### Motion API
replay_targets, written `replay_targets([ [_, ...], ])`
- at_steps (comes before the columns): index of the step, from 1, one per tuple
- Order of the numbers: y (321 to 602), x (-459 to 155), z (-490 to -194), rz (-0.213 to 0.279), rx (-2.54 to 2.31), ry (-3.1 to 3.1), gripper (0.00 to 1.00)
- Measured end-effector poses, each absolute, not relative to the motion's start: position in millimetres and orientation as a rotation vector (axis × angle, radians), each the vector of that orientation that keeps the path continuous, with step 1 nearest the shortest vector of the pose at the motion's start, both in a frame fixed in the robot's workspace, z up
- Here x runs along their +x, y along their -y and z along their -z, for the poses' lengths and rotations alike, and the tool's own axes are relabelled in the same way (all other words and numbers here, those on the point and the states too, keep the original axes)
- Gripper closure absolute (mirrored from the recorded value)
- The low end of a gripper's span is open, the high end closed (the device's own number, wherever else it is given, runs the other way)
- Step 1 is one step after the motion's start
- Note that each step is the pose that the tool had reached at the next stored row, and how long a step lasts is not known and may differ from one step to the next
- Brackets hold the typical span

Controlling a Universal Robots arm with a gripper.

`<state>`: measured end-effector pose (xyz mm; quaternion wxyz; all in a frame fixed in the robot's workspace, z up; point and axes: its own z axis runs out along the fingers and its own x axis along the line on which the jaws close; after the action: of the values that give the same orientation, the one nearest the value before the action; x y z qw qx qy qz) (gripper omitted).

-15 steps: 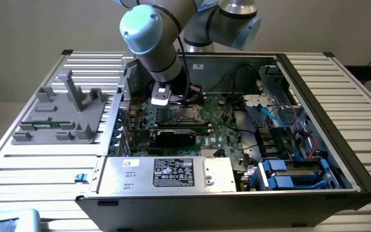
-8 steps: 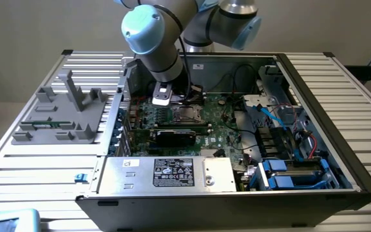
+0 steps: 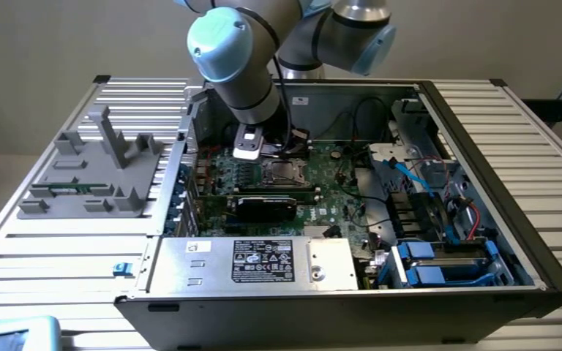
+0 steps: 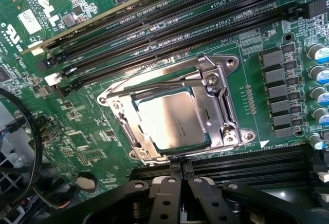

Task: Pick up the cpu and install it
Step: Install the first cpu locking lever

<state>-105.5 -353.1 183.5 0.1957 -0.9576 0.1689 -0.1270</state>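
1. the cpu [image 4: 172, 119] lies flat inside the metal socket frame [image 4: 221, 106] on the green motherboard [image 4: 257, 59], at the centre of the exterior frame [image 3: 283, 172].
2. the gripper [image 4: 180, 168] hangs just above the socket's edge, its fingers [image 4: 175, 170] pressed together on nothing.
3. in the exterior view, the arm [image 3: 242, 66] reaches down from the upper centre into the open computer case [image 3: 515, 241].
4. a black expansion card [image 3: 266, 207] sits just below the socket, and a silver power supply [image 3: 252, 263] at the lower centre.

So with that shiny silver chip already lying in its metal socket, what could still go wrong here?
The shut gripper sits at the rim of the silver socket frame; a sideways nudge might scratch the shiny square silver cpu. The socket looks clamped, so the chip should be secured. The black cable beside the arm could snag.
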Motion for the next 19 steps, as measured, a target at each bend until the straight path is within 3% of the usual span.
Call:
replay_targets([
  [19,353.0,-98.0,-183.5,0.356,-2.683,-0.474,0.89],
])
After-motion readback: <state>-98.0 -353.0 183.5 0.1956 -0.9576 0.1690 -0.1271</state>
